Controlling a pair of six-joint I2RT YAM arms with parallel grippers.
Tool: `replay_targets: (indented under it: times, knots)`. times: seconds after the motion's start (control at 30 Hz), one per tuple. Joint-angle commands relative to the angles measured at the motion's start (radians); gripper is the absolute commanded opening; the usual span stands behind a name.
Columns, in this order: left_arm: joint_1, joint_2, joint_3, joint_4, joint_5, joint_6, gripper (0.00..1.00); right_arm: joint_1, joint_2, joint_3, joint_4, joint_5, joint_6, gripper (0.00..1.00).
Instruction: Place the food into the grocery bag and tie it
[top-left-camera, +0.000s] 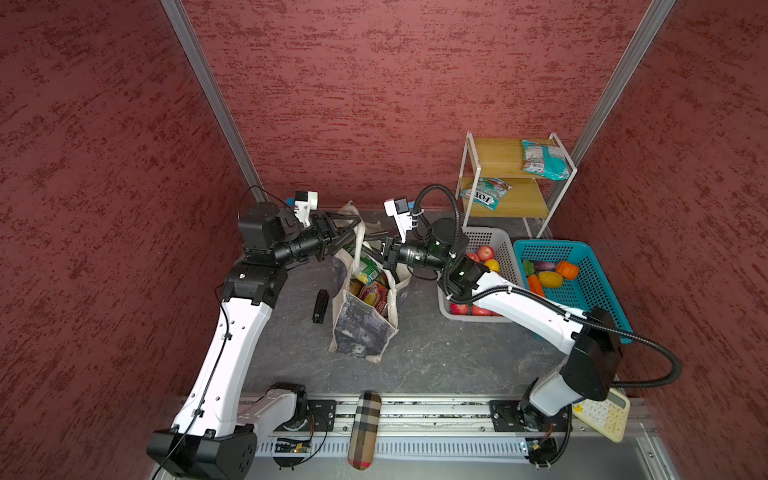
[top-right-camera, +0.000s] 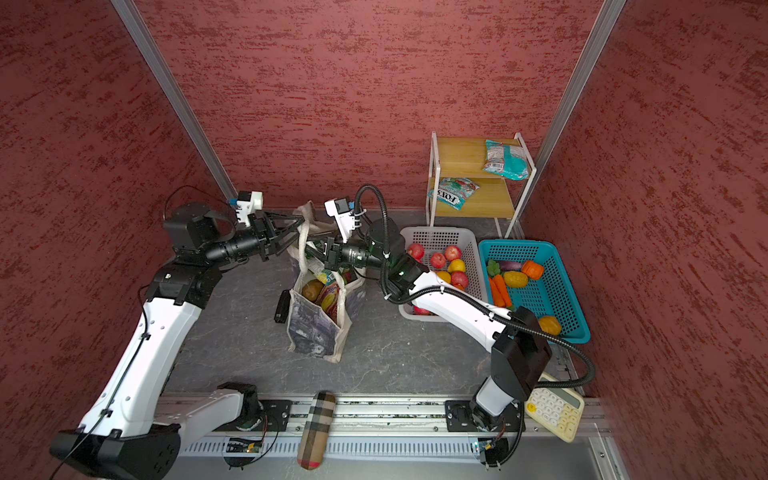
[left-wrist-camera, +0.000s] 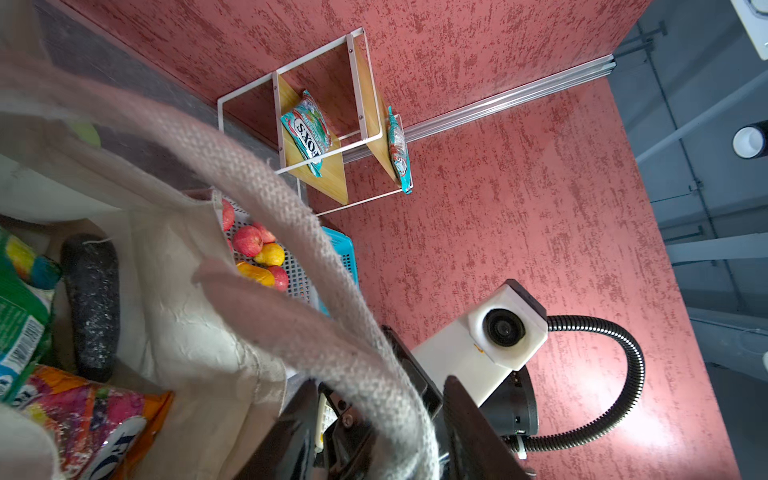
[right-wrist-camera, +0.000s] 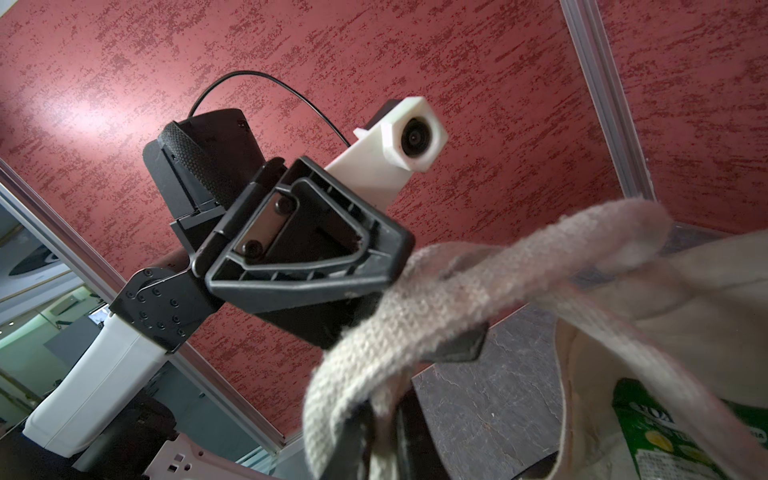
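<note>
The cream grocery bag (top-left-camera: 363, 332) (top-right-camera: 313, 332) stands open mid-table. Inside lie food items: a green packet (top-left-camera: 366, 268) (left-wrist-camera: 20, 316), an orange FOX'S packet (top-left-camera: 375, 297) (left-wrist-camera: 95, 415) and a brown oval (top-right-camera: 312, 289). My left gripper (top-left-camera: 358, 224) (top-right-camera: 301, 226) (left-wrist-camera: 382, 432) hovers over the bag's far rim. Its jaws stand apart with one cream strap handle (left-wrist-camera: 291, 216) running between them. My right gripper (top-left-camera: 369, 240) (top-right-camera: 311, 244) (right-wrist-camera: 376, 440) faces it from the right, shut on a strap handle (right-wrist-camera: 436, 307) that loops up out of its jaws.
A white basket (top-left-camera: 494, 241) of apples and a blue basket (top-left-camera: 594, 291) of toy vegetables sit right of the bag. A shelf (top-left-camera: 505, 166) behind them holds two snack packets. A black object (top-left-camera: 321, 306) lies left of the bag; a plaid case (top-left-camera: 365, 428) and calculator (top-left-camera: 602, 415) rest at the front.
</note>
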Motion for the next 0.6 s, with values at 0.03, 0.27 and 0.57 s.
replay_targets:
  times: [0.03,0.27,0.57]
  knots:
    - [-0.005,-0.005,-0.005,0.071,0.008,-0.032,0.43,-0.002,-0.032,0.004,0.109,0.001,-0.004,0.0]
    - [-0.004,-0.001,-0.01,0.105,-0.005,-0.054,0.28,-0.002,-0.032,-0.005,0.109,-0.01,-0.004,0.0]
    - [-0.004,0.003,-0.031,0.128,-0.022,-0.068,0.15,-0.002,-0.037,-0.026,0.118,-0.015,-0.005,0.0]
